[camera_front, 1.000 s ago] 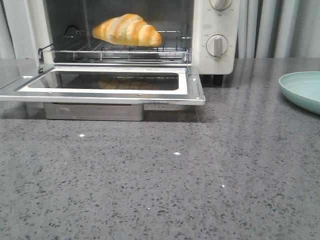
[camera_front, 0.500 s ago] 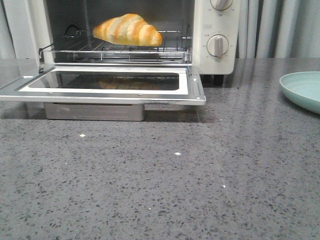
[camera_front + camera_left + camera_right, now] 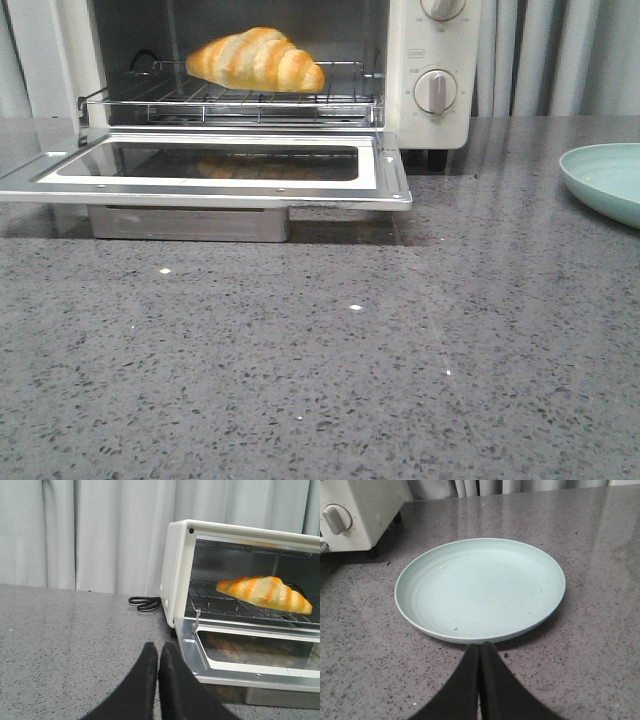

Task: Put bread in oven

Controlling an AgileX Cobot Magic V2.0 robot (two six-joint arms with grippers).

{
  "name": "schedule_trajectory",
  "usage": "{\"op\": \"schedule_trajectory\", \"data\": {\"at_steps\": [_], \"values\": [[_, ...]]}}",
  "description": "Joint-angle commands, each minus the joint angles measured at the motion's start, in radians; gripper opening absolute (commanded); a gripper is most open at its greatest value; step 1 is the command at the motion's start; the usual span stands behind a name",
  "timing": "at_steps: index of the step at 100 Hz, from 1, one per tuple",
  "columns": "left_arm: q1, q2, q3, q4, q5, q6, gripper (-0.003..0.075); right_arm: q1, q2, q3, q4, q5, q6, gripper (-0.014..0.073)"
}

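The bread (image 3: 256, 60) (image 3: 264, 593), a golden croissant with cream stripes, lies on the wire rack (image 3: 230, 98) inside the cream-white oven (image 3: 432, 50) (image 3: 176, 570). The oven's glass door (image 3: 210, 170) (image 3: 250, 655) hangs down flat and open. My left gripper (image 3: 158, 647) is shut and empty, low over the counter just off the door's left corner. My right gripper (image 3: 481, 645) is shut and empty, at the near rim of the pale green plate (image 3: 480, 587). Neither gripper shows in the front view.
The pale green plate (image 3: 606, 180) sits at the right edge of the grey speckled counter (image 3: 330, 360). A black cord (image 3: 145, 603) lies coiled behind the oven's left side. A metal crumb tray (image 3: 190, 222) sits under the door. Curtains hang behind.
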Motion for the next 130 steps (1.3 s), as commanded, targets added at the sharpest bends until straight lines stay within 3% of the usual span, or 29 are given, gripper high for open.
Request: {"op": "schedule_trajectory", "data": {"at_steps": [1,28,57,130], "values": [[-0.001,-0.024,0.020,-0.003,-0.069,0.002,-0.0021,-0.019,-0.012,0.026,-0.005,-0.132,-0.026,-0.0067],[-0.001,-0.024,0.020,-0.003,-0.069,0.002,-0.0021,-0.023,-0.106,0.175,-0.004,-0.271,-0.029,-0.0067],[-0.001,-0.024,0.020,-0.003,-0.069,0.002,-0.0021,-0.023,-0.169,0.258,-0.004,-0.329,-0.029,-0.0067],[-0.001,-0.024,0.020,-0.003,-0.069,0.002,-0.0021,-0.025,-0.175,0.257,-0.006,-0.208,-0.084,-0.0067]]}}
